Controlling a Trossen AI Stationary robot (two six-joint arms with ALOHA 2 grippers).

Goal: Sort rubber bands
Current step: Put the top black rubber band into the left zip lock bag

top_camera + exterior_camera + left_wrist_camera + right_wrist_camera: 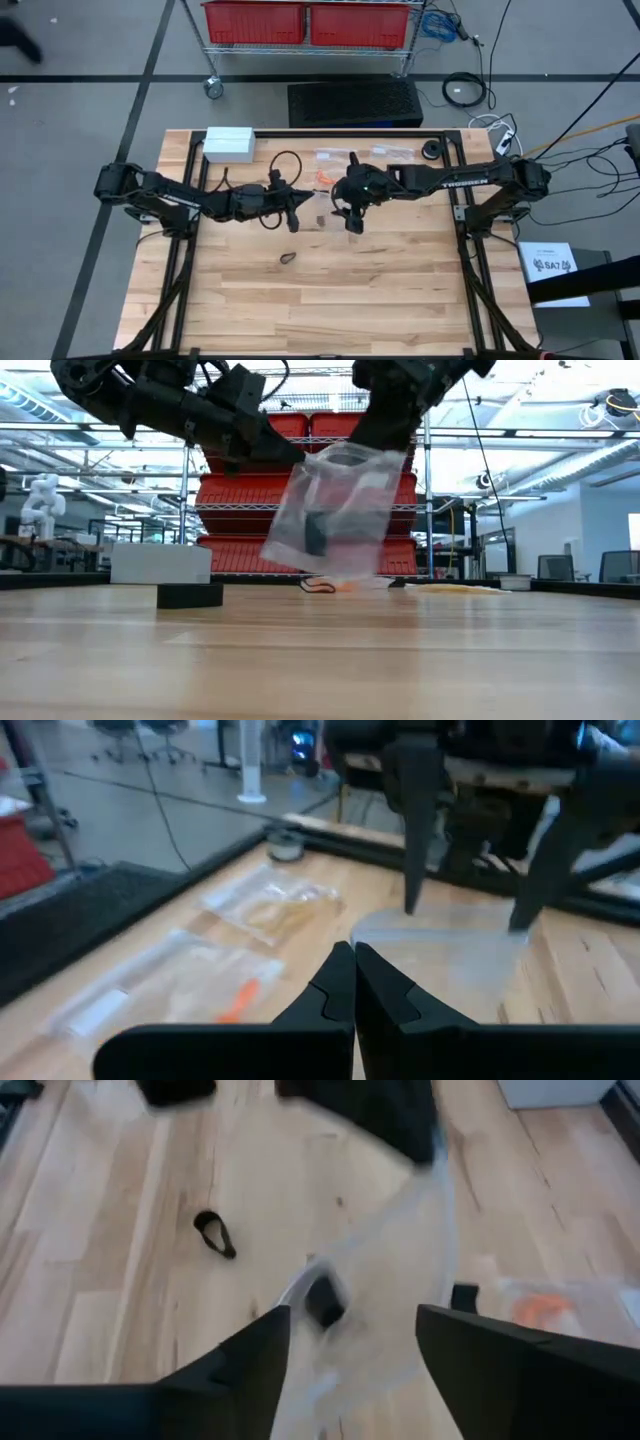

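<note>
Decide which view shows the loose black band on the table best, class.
The right wrist view: the black band lies sharp and unobstructed on bare wood. The high view shows it only as a small dark mark alone near the table's middle. I cannot pick it out in the low or left wrist views.

1. The counter (400,300) is a pale wooden butcher-block top in a black frame.
2. A white box (229,143) lies at its far left corner.
3. Clear plastic bags (352,155) lie along the far edge, one holding orange rubber bands (322,177).
4. A lone black rubber band (288,258) lies near the middle.
5. A small black roll (432,150) sits far right.
</note>
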